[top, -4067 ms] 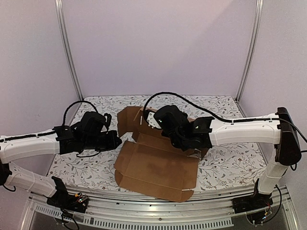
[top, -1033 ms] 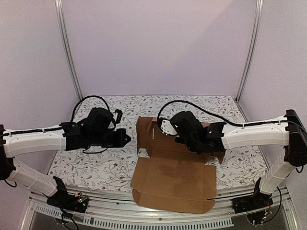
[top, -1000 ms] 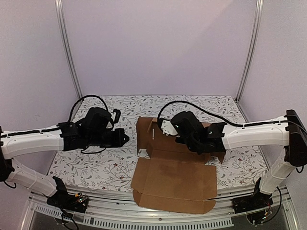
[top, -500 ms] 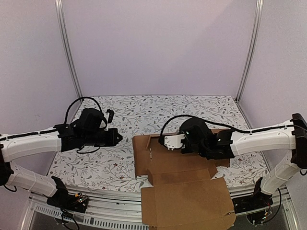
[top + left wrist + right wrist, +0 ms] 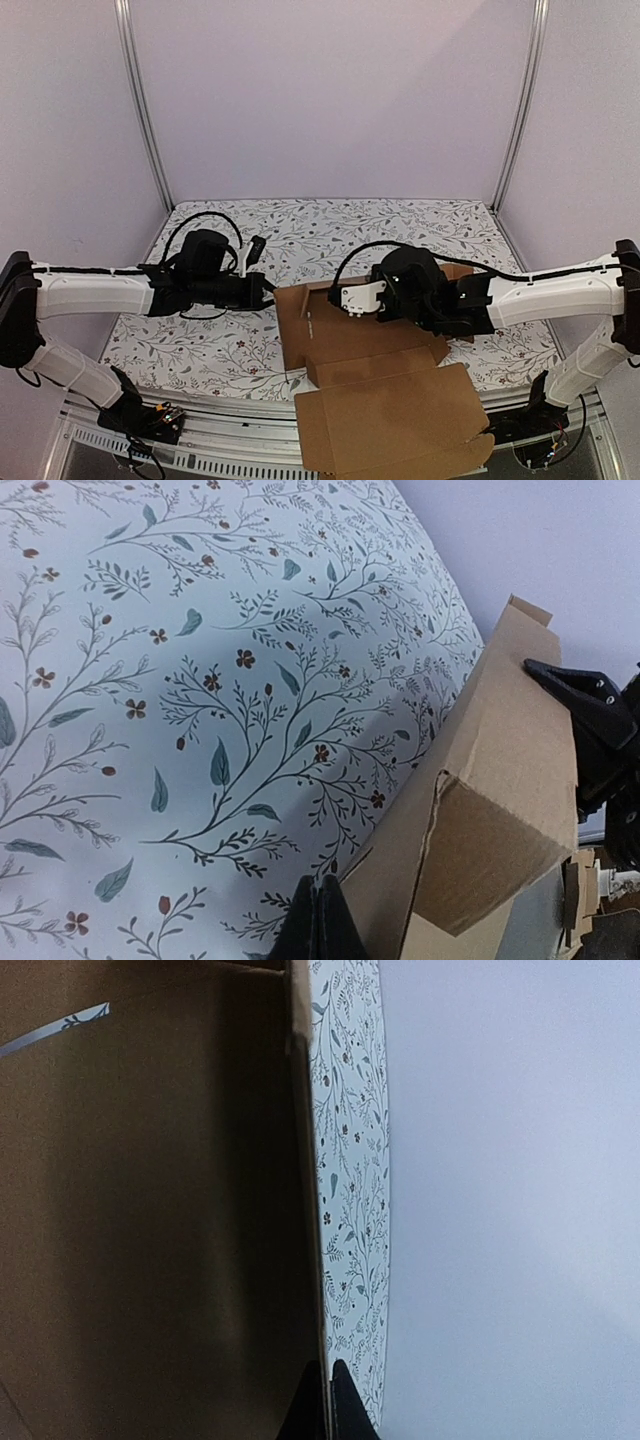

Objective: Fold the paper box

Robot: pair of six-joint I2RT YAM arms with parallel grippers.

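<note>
Brown cardboard, die-cut with flaps, tabs and slots: the paper box lies at the near right of the white floral-print table cover, only partly folded. Its big front panel juts out past the table's near edge, and the left wrist view shows the left side flap creased and lifted off the cover. Over to the right gripper: its fingers are pressed together on the edge of a cardboard wall, pinching it. The left gripper is squeezed together on nothing, with its tip right at the sheet's left corner. Whether it touches, I can't tell. Half a second ago that left gripper hung well short of the corner, and now it has come in. The sheet has barely shifted since then, though a second ago it lay farther back on the table.
</note>
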